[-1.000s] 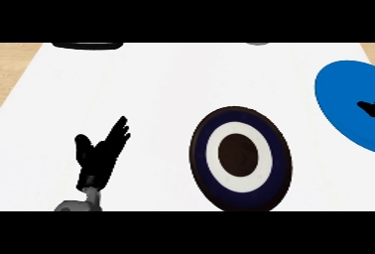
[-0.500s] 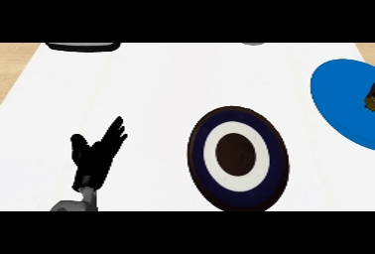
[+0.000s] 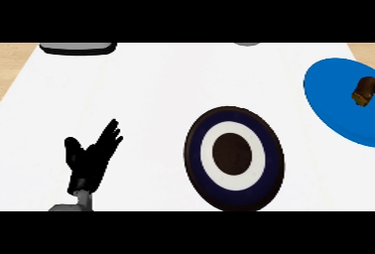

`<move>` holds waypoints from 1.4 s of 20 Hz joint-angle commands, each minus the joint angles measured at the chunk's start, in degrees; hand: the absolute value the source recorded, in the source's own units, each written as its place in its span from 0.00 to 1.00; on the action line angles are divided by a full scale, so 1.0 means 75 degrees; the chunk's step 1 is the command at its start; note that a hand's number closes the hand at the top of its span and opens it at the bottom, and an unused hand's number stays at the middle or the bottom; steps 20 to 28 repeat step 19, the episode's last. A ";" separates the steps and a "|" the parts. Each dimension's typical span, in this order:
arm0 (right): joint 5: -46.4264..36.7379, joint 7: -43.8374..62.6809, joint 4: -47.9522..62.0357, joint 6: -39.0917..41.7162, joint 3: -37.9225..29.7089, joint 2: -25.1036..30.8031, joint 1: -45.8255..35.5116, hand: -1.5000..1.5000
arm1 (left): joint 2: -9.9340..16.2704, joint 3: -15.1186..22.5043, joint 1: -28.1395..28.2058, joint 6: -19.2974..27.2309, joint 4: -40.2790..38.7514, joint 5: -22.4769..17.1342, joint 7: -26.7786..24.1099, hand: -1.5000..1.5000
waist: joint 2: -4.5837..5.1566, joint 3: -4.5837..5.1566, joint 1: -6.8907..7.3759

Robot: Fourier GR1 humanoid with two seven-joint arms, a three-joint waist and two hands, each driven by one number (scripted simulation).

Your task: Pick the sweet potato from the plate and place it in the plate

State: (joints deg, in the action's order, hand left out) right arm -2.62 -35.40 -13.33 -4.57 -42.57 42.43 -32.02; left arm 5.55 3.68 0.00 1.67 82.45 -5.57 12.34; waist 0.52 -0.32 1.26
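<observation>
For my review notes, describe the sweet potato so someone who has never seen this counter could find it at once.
Start at the white counter and look to its far right edge, where a plain bright blue plate is cut off by the view. The sweet potato is the small brown lump held over that plate near the edge. Nothing lies on the other plate, the navy and white ringed plate at centre.

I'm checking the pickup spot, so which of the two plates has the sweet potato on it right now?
Neither; the sweet potato is held over the plain blue plate at the right edge. The dark blue plate with the white ring, in the middle, has nothing on it.
</observation>
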 commanded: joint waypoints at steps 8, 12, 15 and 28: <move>0.0064 -0.0443 -0.0729 0.1322 0.0700 -0.0038 0.1566 0.00 | 0.0229 -0.0195 0.0603 -0.0200 0.0590 -0.0147 0.0363 0.50 | -0.0089 0.0048 -0.0168; 0.0309 -0.0229 -0.1362 0.1219 0.0909 -0.0207 0.2156 0.00 | -0.0184 0.0022 0.0233 0.0120 0.0247 0.0202 0.0302 0.50 | -0.0078 0.0046 -0.0184; 0.0350 -0.0583 -0.1439 0.1050 0.1029 -0.0488 0.2508 0.00 | -0.0008 -0.0283 -0.0151 -0.0194 -0.0195 0.0010 0.0179 0.50 | -0.0070 0.0044 -0.0183; 0.0646 -0.0246 -0.2634 0.1052 0.1160 -0.0780 0.3292 0.00 | 0.0158 -0.0539 -0.0056 -0.0202 -0.0045 -0.0066 0.0370 0.50 | -0.0084 0.0051 -0.0216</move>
